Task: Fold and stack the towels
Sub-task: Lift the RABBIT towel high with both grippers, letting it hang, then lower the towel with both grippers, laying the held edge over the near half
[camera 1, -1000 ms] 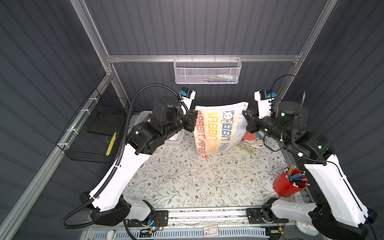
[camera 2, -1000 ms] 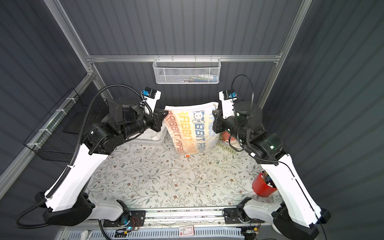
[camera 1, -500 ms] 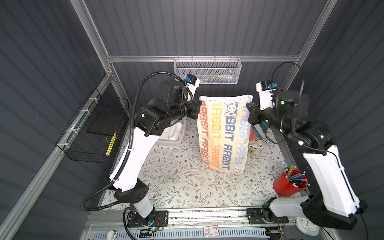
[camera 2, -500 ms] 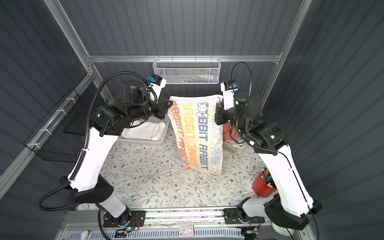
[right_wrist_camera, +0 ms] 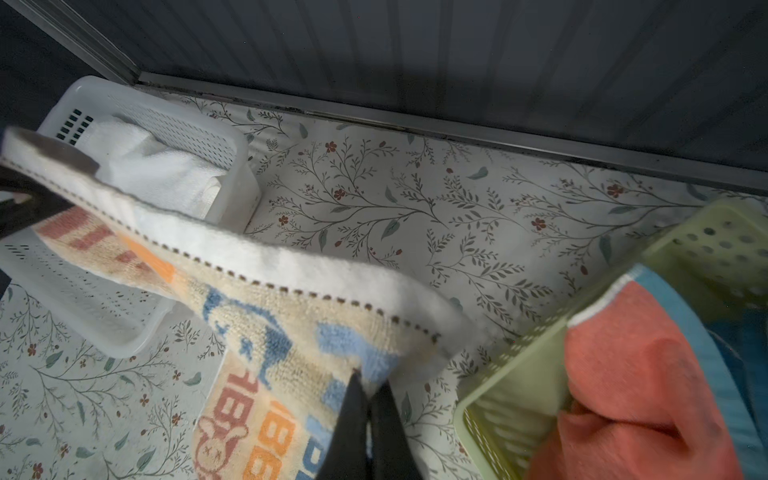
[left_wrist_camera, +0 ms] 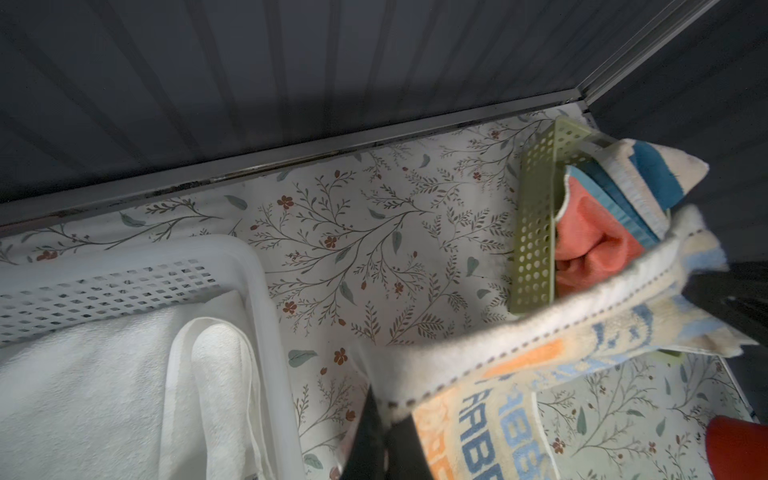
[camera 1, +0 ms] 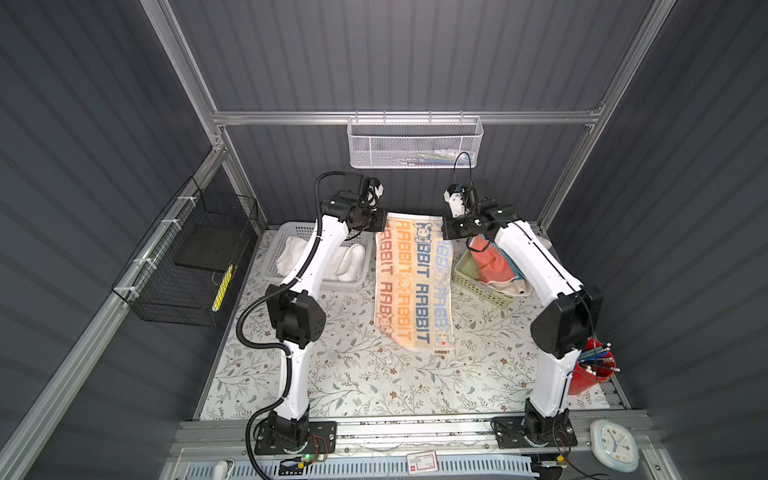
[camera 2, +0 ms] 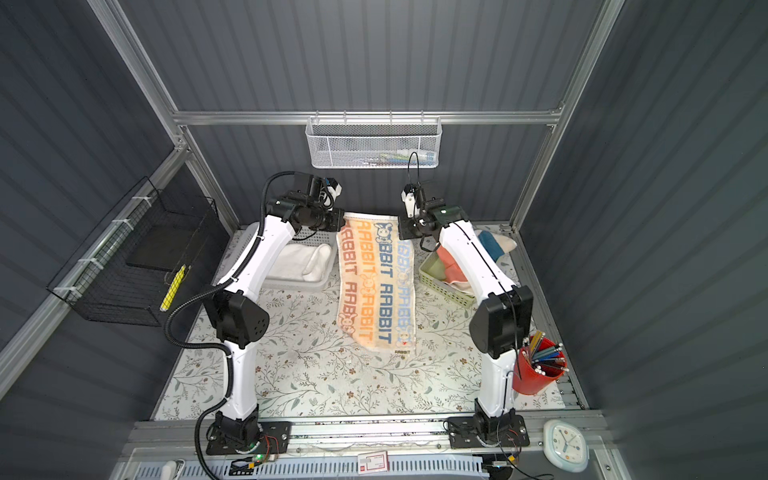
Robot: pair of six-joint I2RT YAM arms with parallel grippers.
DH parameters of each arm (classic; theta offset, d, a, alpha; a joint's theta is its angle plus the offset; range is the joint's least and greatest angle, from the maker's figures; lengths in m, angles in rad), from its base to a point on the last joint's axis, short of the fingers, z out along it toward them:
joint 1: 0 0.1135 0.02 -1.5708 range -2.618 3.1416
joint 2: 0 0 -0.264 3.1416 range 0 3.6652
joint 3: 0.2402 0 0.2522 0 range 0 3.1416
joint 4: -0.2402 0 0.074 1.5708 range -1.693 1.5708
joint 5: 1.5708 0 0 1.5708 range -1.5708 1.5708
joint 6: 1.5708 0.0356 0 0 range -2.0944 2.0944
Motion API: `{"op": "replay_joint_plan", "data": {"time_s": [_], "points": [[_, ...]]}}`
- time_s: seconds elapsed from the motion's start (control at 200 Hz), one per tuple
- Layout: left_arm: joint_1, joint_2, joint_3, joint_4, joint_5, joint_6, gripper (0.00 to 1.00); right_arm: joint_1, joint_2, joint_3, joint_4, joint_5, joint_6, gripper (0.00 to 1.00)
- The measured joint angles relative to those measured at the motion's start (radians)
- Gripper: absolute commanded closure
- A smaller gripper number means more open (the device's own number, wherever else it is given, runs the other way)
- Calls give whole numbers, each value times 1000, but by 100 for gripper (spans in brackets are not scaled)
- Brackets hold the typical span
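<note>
Dark ribbed walls (camera 1: 415, 62) are closing in a table (camera 1: 353, 374) that is wearing a flower-patterned cover. Down its middle the rabbit towel (camera 1: 411, 282), orange and blue with big letters, is stretching lengthwise in both top views. Its near end is lying on the cover toward the front, while its far edge is hanging raised between the two arms. The left gripper (camera 1: 384, 222) is pinching the far left corner, jaws pressed together on the hem. The left wrist view is showing its dark fingers (left_wrist_camera: 363, 449) meeting over the cloth. The right gripper (camera 1: 444, 229) is pinching the far right corner in the same way, jaws squeezed onto the blue-lettered side. Between the two grips the white stitched hem is running nearly straight above the table. Left of this towel a white basket (camera 1: 291, 232) is sitting at the back, under the left arm, and the white towel (camera 1: 353, 259) is lying folded inside it. Right of the rabbit towel a green basket (camera 1: 478, 286) is sitting just beside it, under the right arm. The coral towel (camera 1: 494, 262) is lying bunched in that basket and spilling over its rim. A blue-and-cream towel (camera 2: 492, 243) is lying against the coral one on the far side. A red cup (camera 1: 590, 374) full of pencils is standing at the front right corner, well apart from the towels. A mesh basket (camera 1: 415, 143) is hanging on the back rail, a wire cage (camera 1: 187, 266) is hanging on the left wall, and a clock (camera 1: 614, 444) is lying on the front ledge.
</note>
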Motion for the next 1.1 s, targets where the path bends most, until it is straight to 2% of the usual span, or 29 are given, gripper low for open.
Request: {"op": "replay_joint_plan", "data": {"time_s": [0.11,0.215,0.43,0.58,0.695,0.795,0.986,1.101], "points": [[9,6,-3,27,1,5,100,-2,32,67,-13,-7,-1,100],[9,-63,-78,81,10,8,100,2,-18,74,-24,-10,0,100],[-7,-397,-369,183,48,8,100,83,-296,-22,-46,39,-20,100],[-18,-650,-474,241,80,4,100,179,-496,-66,-52,74,-26,100],[-31,-779,-462,236,129,-3,100,233,-588,-50,-69,84,-26,100],[-37,-822,-410,206,167,-11,100,263,-619,0,-92,83,-26,100],[-39,-777,-260,71,216,-29,100,275,-637,32,-134,85,-26,100],[-39,-730,-229,15,210,-30,100,275,-625,31,-149,111,-34,100]]}}
